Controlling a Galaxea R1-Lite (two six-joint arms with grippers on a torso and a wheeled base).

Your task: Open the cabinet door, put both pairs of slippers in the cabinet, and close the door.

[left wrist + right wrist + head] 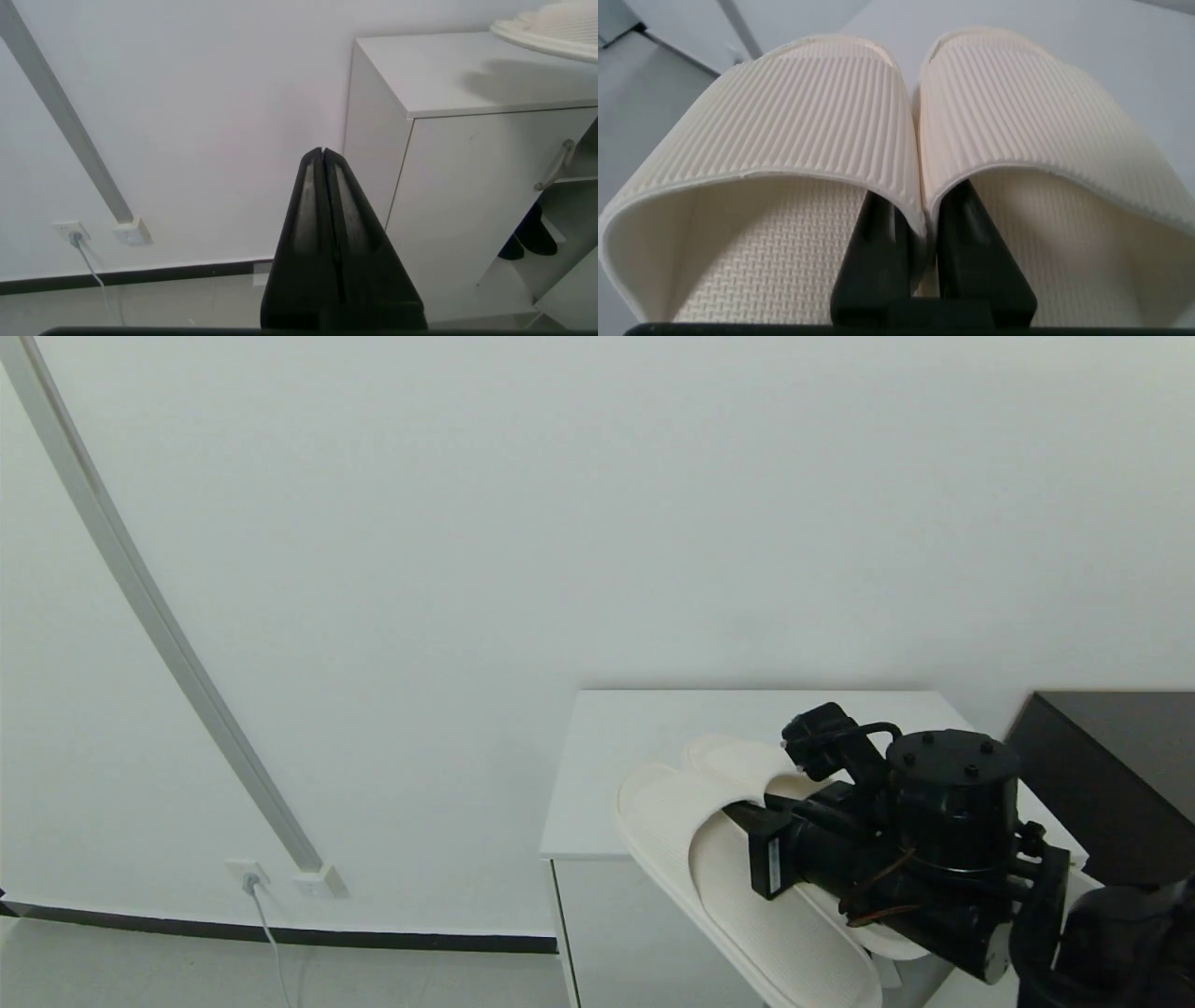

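A pair of cream ribbed slippers (pixel 686 821) hangs over the front edge of the white cabinet's top (pixel 644 728), tilted down toward me. My right gripper (pixel 742 817) reaches into them from the right. In the right wrist view one finger (pixel 878 233) sits inside each slipper (pixel 813 121), and the right gripper (pixel 920 215) is shut on the two inner walls pressed together. My left gripper (pixel 323 163) is shut with nothing in it, to the left of the cabinet (pixel 467 187). A cabinet door with a bar handle (pixel 556 166) stands open.
Inside the open cabinet are shelves and a dark shoe (pixel 528 238). A black table (pixel 1111 775) stands just right of the cabinet. On the wall at the left are a slanted grey conduit (pixel 159 616) and a socket with a white cable (pixel 250 877).
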